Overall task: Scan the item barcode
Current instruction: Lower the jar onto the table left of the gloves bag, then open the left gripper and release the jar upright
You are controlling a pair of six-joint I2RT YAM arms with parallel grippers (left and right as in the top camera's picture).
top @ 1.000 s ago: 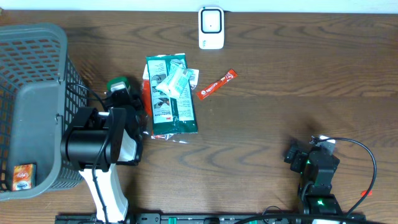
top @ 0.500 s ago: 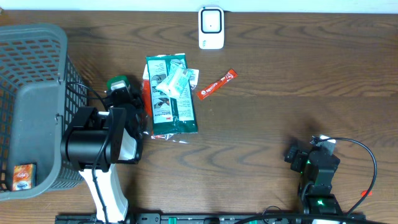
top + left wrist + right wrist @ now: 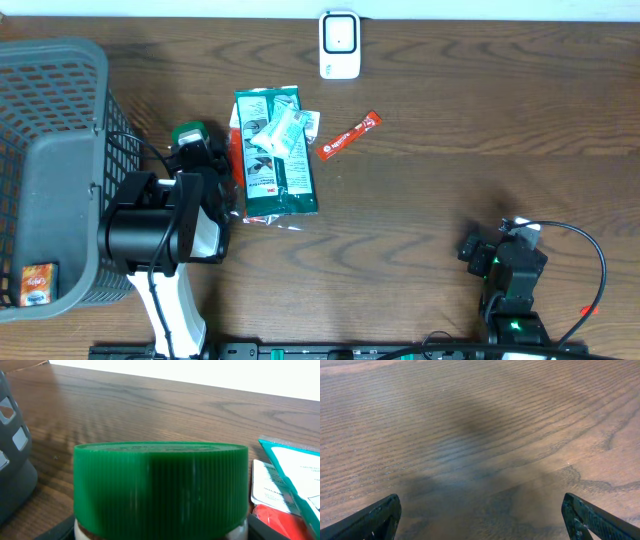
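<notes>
1. The left gripper (image 3: pixel 162 527) was closed on a jar (image 3: pixel 188 134). Its fingers (image 3: pixel 261 530) showed only as dark tips at the two lower corners of the wrist view, against the jar's sides.
2. So little of the fingers was in view that the grip looked firm rather than being plainly so.
3. The jar stood upright, and its ribbed green lid (image 3: pixel 160 482) filled most of the left wrist view. A strip of pale body showed just under the lid.
4. Whether the jar rested on the table (image 3: pixel 450 110) or hung above it could not be told.
5. Seen from overhead, the jar was left of the table's middle, between the basket (image 3: pixel 60 50) and the packets (image 3: pixel 290 180), and just beside the packets.
6. The white scanner (image 3: pixel 339 45) sat at the far edge of the table, well apart from the jar and beyond the packets.
7. The teal packets lay overlapped in a pile with a small white pouch (image 3: pixel 280 130) on top. A red sachet (image 3: pixel 350 135) lay near their right side.
8. The grey basket took up the left edge of the table, with an orange box (image 3: pixel 37 283) in its near corner.
9. The right gripper (image 3: pixel 482 520) stood wide open over bare wood at the near right, holding nothing and well apart from every item.
</notes>
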